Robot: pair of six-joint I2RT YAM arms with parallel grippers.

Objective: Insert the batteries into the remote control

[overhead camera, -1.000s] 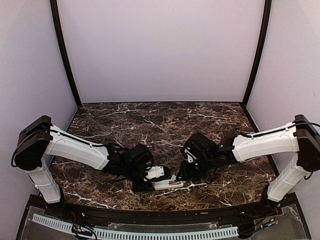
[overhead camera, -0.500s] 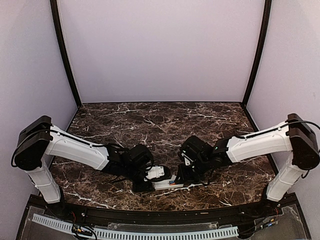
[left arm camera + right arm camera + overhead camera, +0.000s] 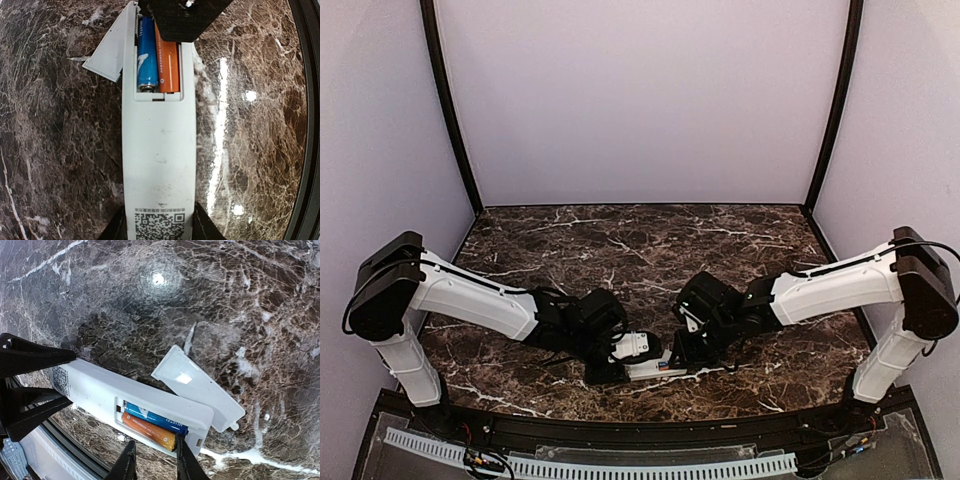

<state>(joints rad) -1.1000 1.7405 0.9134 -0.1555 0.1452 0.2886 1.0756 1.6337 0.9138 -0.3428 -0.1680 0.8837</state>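
Left wrist view: the left pincer (image 3: 159, 224) is closed on the sticker end of the remote control (image 3: 159, 150), which runs straight out from its tips toward the right pincer (image 3: 155, 452). The blue battery (image 3: 147, 55) and orange battery (image 3: 169, 65) lie side by side in the recess, right at the right pincer's tips. Its jaws stand slightly apart; whether they nip anything I cannot tell. An off-centre push there could pop the orange battery up, twist the remote in the left grip, or knock away the loose cover (image 3: 112, 47) alongside.
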